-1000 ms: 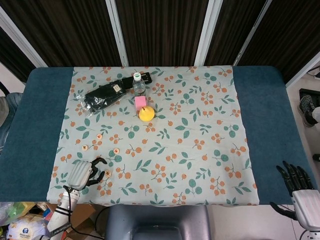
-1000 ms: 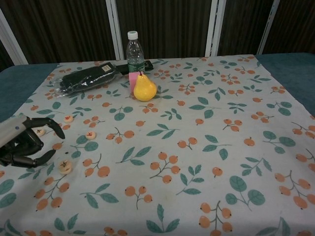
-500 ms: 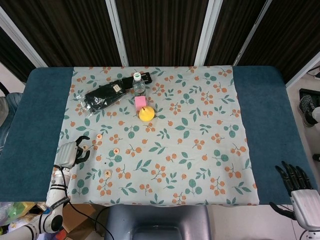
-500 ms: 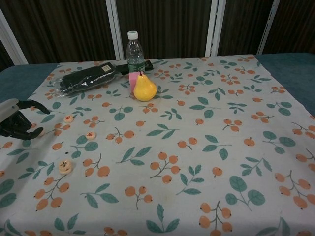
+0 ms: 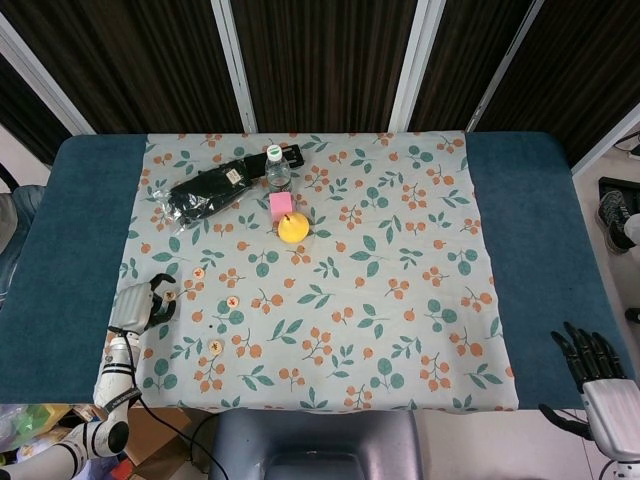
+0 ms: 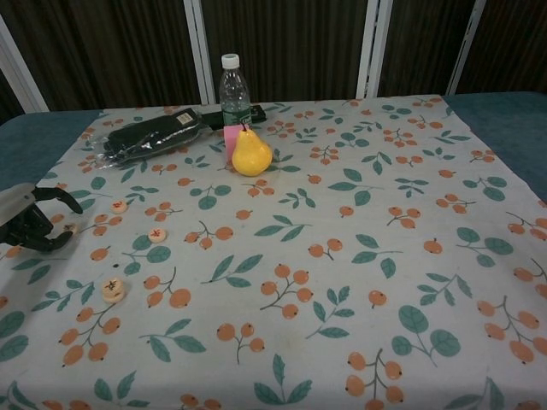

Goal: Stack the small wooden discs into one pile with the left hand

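Left hand [image 6: 32,224]: near-left cloth edge, fingers curled over one small wooden disc [image 5: 169,295]; grasp cannot be told. Other discs [image 6: 113,289] lie apart just right of it, unstacked. Right hand [image 5: 592,372]: off the table's near-right corner, fingers apart, holding nothing.

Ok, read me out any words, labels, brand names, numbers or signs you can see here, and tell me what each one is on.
Nothing can be read for certain.
Small round wooden discs: each carries a dark mark, too small to read.
Clear plastic water bottle with a white cap: green label, print too blurred.
Black package in clear wrap: small pale label, illegible.
Pink block and yellow pear: no text visible.
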### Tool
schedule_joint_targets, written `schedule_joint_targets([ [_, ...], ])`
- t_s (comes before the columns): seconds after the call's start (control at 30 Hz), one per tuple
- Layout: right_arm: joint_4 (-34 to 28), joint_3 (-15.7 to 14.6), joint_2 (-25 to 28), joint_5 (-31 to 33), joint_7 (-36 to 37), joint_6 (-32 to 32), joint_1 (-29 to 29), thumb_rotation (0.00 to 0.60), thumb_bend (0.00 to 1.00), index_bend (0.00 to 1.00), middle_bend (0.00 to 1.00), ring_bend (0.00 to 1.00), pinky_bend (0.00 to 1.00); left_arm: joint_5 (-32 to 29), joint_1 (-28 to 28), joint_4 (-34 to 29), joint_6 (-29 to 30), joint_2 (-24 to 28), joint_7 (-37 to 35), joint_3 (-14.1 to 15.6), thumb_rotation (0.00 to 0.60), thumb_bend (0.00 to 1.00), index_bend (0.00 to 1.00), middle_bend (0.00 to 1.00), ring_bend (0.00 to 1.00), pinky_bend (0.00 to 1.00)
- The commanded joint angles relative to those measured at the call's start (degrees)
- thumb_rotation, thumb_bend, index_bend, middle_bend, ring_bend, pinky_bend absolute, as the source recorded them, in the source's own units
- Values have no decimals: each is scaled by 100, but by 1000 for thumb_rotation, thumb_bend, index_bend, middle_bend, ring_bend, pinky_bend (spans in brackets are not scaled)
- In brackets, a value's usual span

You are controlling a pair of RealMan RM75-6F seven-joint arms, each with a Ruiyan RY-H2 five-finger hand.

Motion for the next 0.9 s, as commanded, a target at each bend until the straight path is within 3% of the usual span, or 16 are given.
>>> schedule_joint_targets([
  [0.03, 0, 4, -3, 3, -4, -3, 3, 600, 102, 0, 0, 0, 0, -7, -3, 72, -27, -35, -12, 14, 600, 413, 370, 1000, 1000, 1000],
  [0.9, -5, 10, -4, 15, -17, -8, 2, 600, 102, 0, 0, 0, 0, -37, -46, 380, -145, -175, -67, 8, 600, 413, 488, 1000, 1000, 1000],
])
